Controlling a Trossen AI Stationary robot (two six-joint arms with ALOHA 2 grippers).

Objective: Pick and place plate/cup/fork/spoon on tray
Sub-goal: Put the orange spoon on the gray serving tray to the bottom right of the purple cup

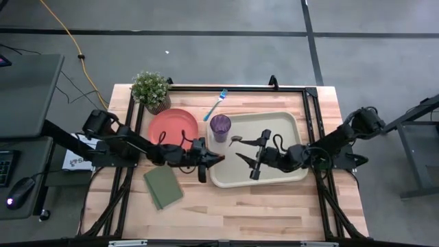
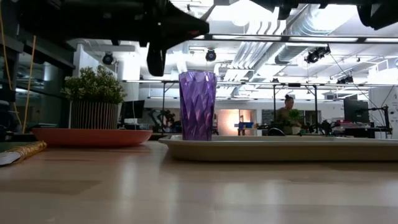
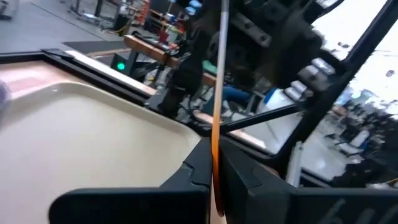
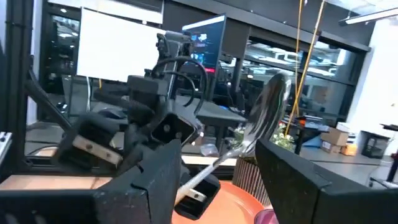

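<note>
One potted plant (image 1: 151,89) stands at the table's (image 1: 226,213) far left corner, with one round orange-red plate (image 1: 173,126) just beside it, flat on the wood and empty. One green pad (image 1: 162,186) lies nearer the front edge. The left hand (image 1: 214,160) hovers at the left rim of the single cream tray (image 1: 288,123), its fingers clenched on the orange handle of the one spoon (image 3: 216,118), whose silver bowl points toward the right arm. One fork (image 1: 216,103), blue-handled with pale tines, lies on the table beyond the tray. The tray holds one translucent purple faceted cup (image 2: 197,104), upright in its far left corner. The right hand (image 1: 248,156) hangs over the tray's middle, fingers spread apart and holding nothing, the spoon's bowl showing between them.
</note>
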